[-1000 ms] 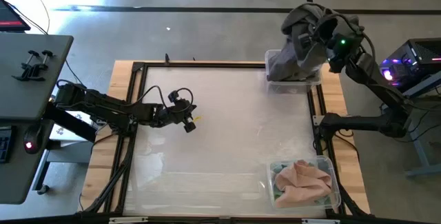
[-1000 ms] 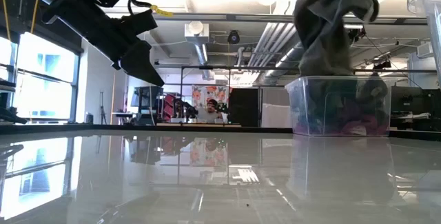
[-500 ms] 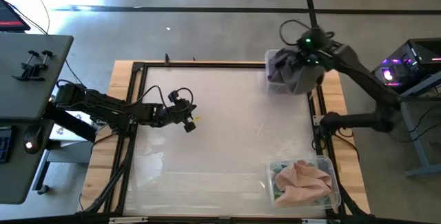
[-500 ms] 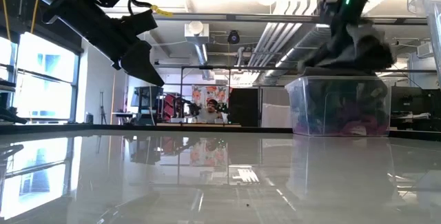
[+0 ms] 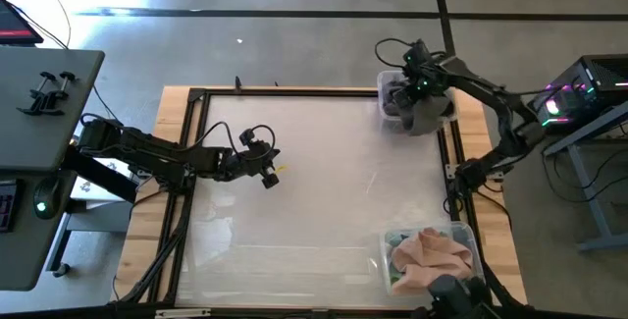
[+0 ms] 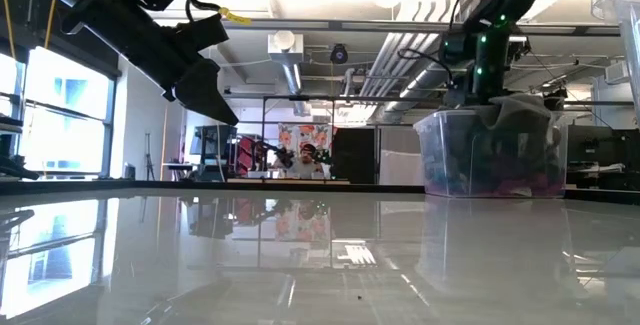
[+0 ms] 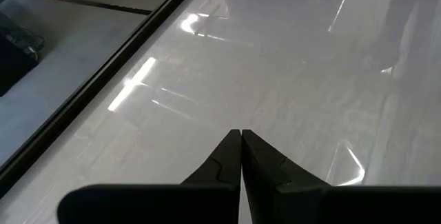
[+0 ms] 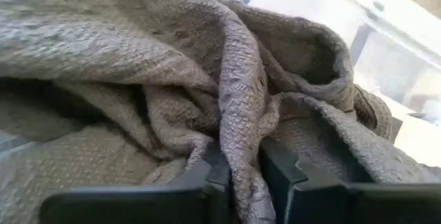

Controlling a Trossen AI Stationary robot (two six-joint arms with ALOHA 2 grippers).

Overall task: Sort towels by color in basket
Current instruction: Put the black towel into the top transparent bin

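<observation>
Lowered into the far bin [image 5: 392, 123], right claw [image 8: 242, 172] pinches grey towel [image 8: 207, 79].

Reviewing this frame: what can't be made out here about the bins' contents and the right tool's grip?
- Far bin contents: the grey towel drapes over it in the high view; only vague dark and pink shapes show through its wall in the low view.
- Near bin: the peach-pink towel covers what lies under it; a green edge peeks out.
- Right tool: pinching a fold in the right wrist view; cloth hides the fingertips.
</observation>
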